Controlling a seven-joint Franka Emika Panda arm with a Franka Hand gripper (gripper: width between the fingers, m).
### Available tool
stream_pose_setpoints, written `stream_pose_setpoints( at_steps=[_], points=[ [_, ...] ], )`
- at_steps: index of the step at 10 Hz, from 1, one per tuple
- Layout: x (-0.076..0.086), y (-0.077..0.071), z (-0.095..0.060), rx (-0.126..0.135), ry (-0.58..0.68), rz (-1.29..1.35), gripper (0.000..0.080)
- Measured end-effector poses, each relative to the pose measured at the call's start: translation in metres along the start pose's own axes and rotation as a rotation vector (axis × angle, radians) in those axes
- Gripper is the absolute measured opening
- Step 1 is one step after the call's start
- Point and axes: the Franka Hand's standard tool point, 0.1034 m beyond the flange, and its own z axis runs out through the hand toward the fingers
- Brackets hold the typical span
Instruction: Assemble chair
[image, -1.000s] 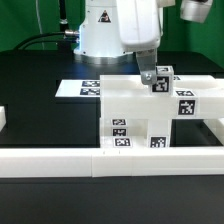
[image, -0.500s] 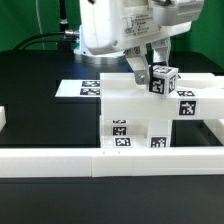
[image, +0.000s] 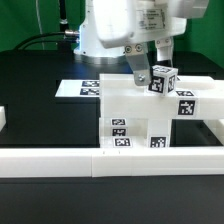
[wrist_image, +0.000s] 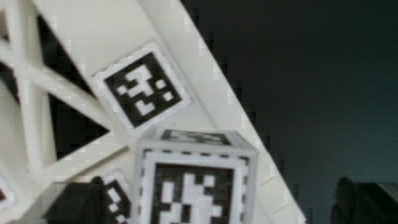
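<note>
With the claw spread around the small glossy white tagged post standing on the blocky white plastic chair on the black desk, any sideways drift could topple that post.

I'm looking at a lab bench rig: a black table fenced by low white border rails along its near edge, a flat marker board farther back, cables trailing behind the arm's white base.
</note>
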Motion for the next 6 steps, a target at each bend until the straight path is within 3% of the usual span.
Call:
stream_pose_setpoints(
  at_steps=[2,3,5,6],
  points=[
    [0.0005,-0.0001,0.0003,0.0,0.001,-0.118,0.0648],
    [0.0011,0.0011,0.0005,-0.013,0.004,-0.254,0.0648],
    [-0.002,0.0065,-0.0013,-0.115,0.019,-0.513,0.0649],
    [-0.0055,0.0061,-0.0012,-0.14,0.025,-0.605,0.0649]
  ],
)
